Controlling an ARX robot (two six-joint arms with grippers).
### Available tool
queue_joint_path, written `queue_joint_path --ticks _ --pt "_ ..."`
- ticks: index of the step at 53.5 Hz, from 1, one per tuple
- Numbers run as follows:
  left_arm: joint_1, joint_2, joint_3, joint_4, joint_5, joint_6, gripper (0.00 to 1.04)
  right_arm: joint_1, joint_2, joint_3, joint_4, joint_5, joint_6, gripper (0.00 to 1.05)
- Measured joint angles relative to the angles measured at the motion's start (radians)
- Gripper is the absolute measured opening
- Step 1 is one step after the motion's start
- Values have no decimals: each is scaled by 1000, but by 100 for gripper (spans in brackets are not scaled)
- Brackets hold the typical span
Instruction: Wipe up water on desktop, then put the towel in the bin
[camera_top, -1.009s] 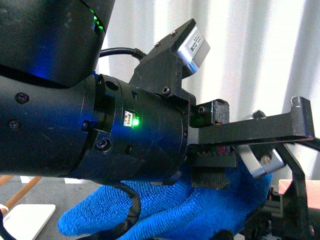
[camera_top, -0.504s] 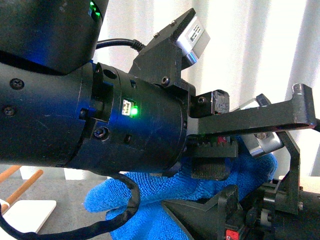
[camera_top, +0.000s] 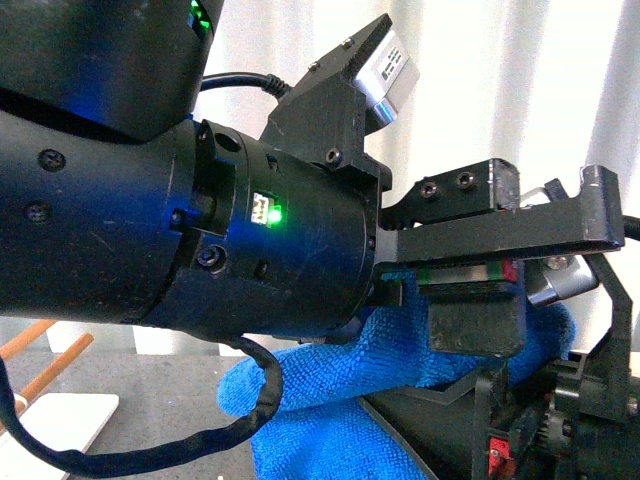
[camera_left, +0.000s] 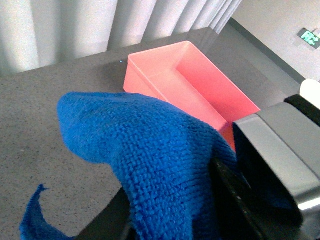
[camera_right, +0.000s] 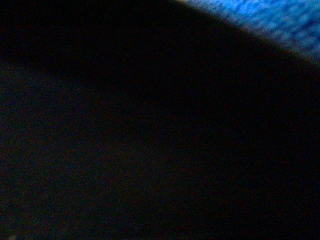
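1. In the front view the robot's left arm (camera_top: 150, 180), black and bulky, fills the left and middle of the scene. A small green light (camera_top: 272, 213) glows on its wrist, a camera (camera_top: 375, 80) sits on top, and a black cable (camera_top: 240, 440) loops beneath it.
2. The left gripper (camera_left: 165, 217) grasps the towel (camera_left: 150, 150). In the left wrist view the cloth is bunched between the two dark jaws and rises in a thick, rumpled fold.
3. The towel is bright blue and fluffy. It is held up off the tabletop (camera_left: 45, 125), and one loose corner hangs lower down.
4. The bin (camera_left: 142, 80), a salmon-pink rectangular box, stands on the dark grey tabletop beyond the towel. The fold hides part of the bin's near side. I cannot tell whether the cloth is over the bin or just short of it.
5. In the front view the towel hangs below and behind the left jaws. The right gripper (camera_top: 520, 430) sits low on the right, close under the cloth. I cannot tell whether its jaws are clenched or released.
6. The right wrist view is dark.
7. In the left wrist view a grey and black block (camera_left: 280, 150), blurred and close to the lens, sits against the towel.
8. Low on the left of the front view, a white rack base (camera_top: 60, 420) carries slanted wooden rods (camera_top: 50, 365). A pale curtain (camera_top: 500, 80) hangs behind everything.
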Motion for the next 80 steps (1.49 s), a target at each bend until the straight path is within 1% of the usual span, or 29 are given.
queue_joint_path --ticks 2,12,14,16,21,22,23,24,27,29,31,33,37,41,43,47,54,70,80 --pt "0 0 0 0 -3 0 60 -1 -2 0 -1 -1 0 8" --pt "4 1 0 0 -23 0 94 -10 -6 0 -2 -6 -3 8" --pt "5 2 0 -1 -23 0 98 -11 -6 0 -2 -6 -3 8" --pt "5 2 0 -1 -21 1 100 -11 -6 0 -5 -6 -3 8" --pt "5 3 0 -1 -24 2 97 -10 -6 0 -6 -5 -3 8" --pt "-2 6 -8 22 -70 15 96 -9 -6 0 -6 2 0 8" --pt "-15 5 -28 82 -152 39 93 -8 -6 0 -7 7 2 8" --pt "-24 1 -53 156 -241 69 89 -8 -4 0 -8 9 1 8" --pt "-30 -29 -155 350 -550 130 79 0 10 -3 -8 10 -1 8" --pt "-17 -72 -231 435 -700 158 71 6 20 -6 -7 10 -2 8" --pt "0 -109 -282 477 -771 176 66 9 27 -9 -6 9 -2 8" --pt "22 -147 -328 502 -808 183 61 10 32 -13 -6 10 -3 8" --pt "63 -212 -401 520 -809 195 52 10 40 -20 3 14 -4 8" --pt "111 -277 -476 529 -783 202 41 11 46 -21 8 19 -4 8" --pt "135 -304 -511 531 -763 204 36 13 48 -21 8 19 -4 8" --pt "185 -364 -589 531 -715 208 21 21 52 -21 10 14 -4 8" --pt "243 -450 -665 527 -642 211 4 23 53 -21 10 13 -4 8" --pt "366 -622 -786 473 -529 219 4 9 53 -23 10 6 -8 8" --pt "441 -758 -848 400 -450 219 4 -8 53 -25 6 5 -10 8"
